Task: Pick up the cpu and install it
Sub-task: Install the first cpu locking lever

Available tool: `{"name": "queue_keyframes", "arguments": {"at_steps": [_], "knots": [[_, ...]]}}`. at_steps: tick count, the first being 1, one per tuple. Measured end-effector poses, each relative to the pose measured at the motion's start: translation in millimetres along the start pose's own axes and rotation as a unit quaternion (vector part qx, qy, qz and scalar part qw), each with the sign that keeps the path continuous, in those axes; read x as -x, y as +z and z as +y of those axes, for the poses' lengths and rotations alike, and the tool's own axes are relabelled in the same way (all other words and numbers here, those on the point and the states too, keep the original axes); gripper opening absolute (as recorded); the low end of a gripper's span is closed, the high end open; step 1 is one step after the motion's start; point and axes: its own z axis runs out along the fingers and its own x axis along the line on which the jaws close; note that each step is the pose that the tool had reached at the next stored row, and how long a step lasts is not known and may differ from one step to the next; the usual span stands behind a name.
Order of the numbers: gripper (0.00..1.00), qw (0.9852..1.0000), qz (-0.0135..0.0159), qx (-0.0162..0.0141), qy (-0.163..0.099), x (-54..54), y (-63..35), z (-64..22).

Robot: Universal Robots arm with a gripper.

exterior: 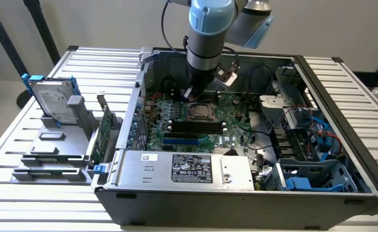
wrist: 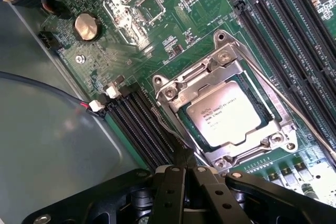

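At the exterior view's left, about nine o'clock from the machine, a grey rack (exterior: 47,159) stands on the slatted desk (exterior: 343,82). It holds a hard drive (exterior: 50,104) with blue rails, stood on edge, and a green expansion card (exterior: 98,140) set upright just beside the case wall. The open computer case (exterior: 240,208) lies on its side at centre. Inside it are the green board (exterior: 176,130) and, at six o'clock from the board, the power supply (exterior: 182,168) with its label facing up. The arm comes down into the case from twelve o'clock, and the hand (exterior: 190,93) hangs low over the board with its fingers (wrist: 176,182) pressed together and nothing seen between them. The cpu (wrist: 226,114) is not in the hand. It lies flat in the board's socket, metal top up, ringed by the silver socket frame (wrist: 173,90). In the exterior view the cpu lies at roughly five o'clock from the hand, near it but apart from it. The chip is square, so it offers no long axis. In the wrist view the fingertips stand just off one corner of the frame, beside the black memory slots (wrist: 142,124). Judged from this, the chip is already seated. At three to four o'clock in the case, the drive cage (exterior: 312,176) holds blue fittings and cables.
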Motion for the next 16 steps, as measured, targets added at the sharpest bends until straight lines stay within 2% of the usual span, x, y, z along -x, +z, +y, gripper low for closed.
{"name": "queue_keyframes", "arguments": {"at_steps": [16], "knots": [[0.11, 1.0, 0.0001, 0.0, 0.0, -6.6, 2.4, 6.6]]}}
